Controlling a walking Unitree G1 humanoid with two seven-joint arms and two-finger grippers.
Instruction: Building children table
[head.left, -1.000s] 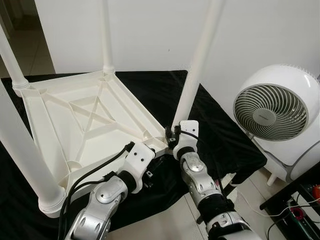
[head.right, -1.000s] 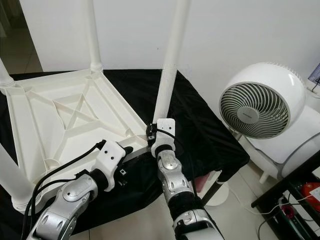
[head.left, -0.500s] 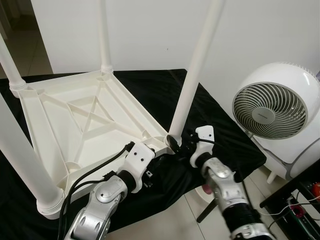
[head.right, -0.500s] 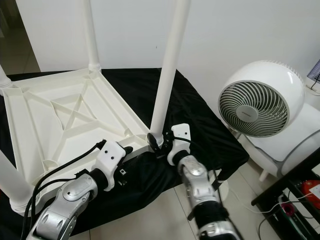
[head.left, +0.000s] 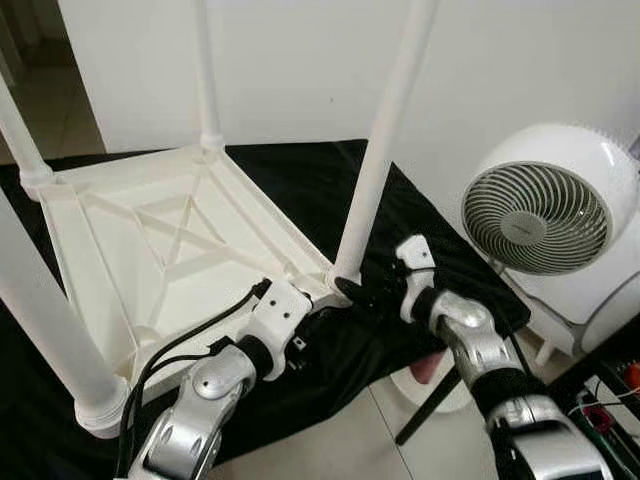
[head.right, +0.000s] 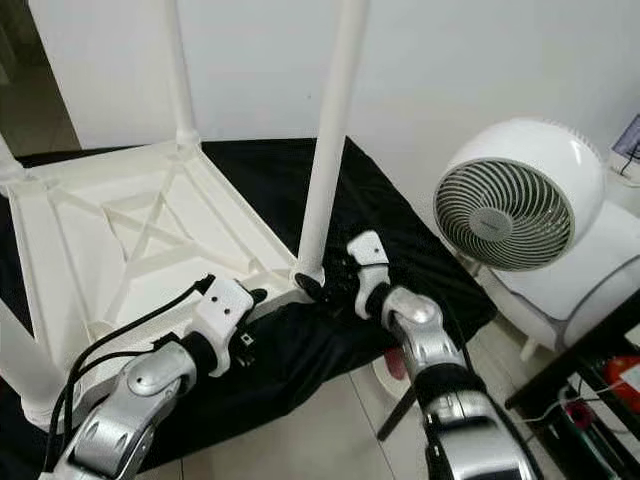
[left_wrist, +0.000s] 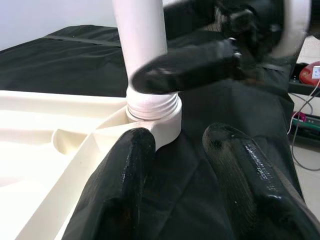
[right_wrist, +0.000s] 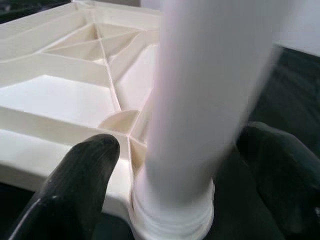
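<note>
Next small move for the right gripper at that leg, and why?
Probably close the right gripper on the leg: its fingers sit open on either side of the base without gripping. The left gripper waits open at the table corner.

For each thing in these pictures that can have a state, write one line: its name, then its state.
Children's table: upside down on the black cloth, legs up.
Near-right leg: upright in its corner socket.
Right gripper: open, fingers either side of that leg's base.
Left gripper: open, at the same corner.
Fan: blades not blurred.
</note>
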